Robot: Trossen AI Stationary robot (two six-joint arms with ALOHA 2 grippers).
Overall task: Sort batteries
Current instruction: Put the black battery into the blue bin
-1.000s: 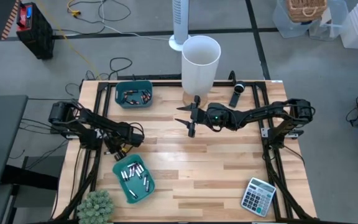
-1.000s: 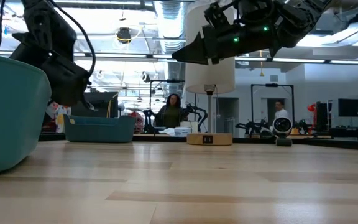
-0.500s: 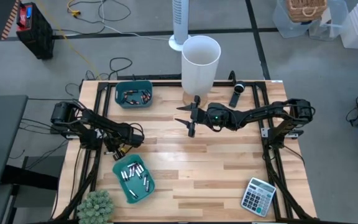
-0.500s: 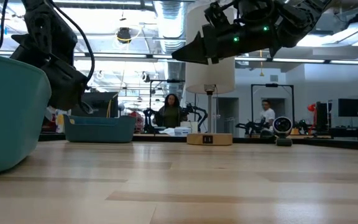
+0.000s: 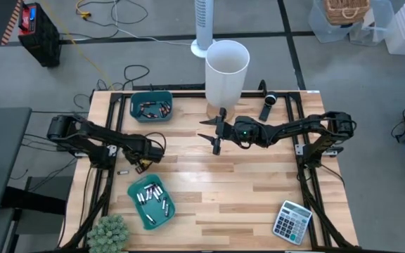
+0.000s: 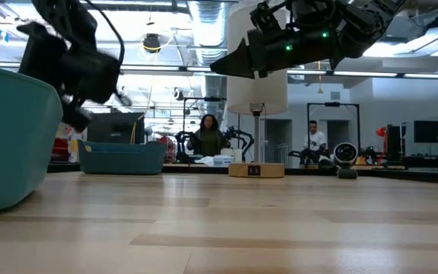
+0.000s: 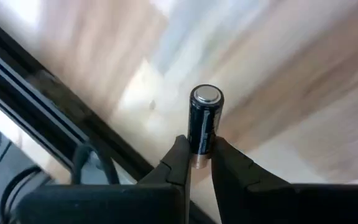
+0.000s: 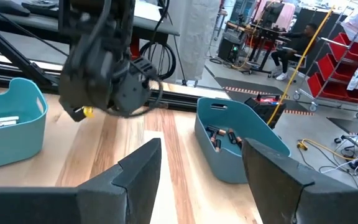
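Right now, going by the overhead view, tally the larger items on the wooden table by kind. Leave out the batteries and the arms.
teal plastic bins: 2
tall white cylindrical lamp: 1
grey calculator: 1
green spiky potted plant: 1
black oblong device: 1
Total: 6

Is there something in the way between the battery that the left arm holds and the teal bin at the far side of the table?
Nothing visible blocks it. The left gripper holds a dark battery in its jaws above bare wood. Between it and the far teal bin the high view shows only open tabletop. The right gripper hangs open near the table's middle, off to the side.
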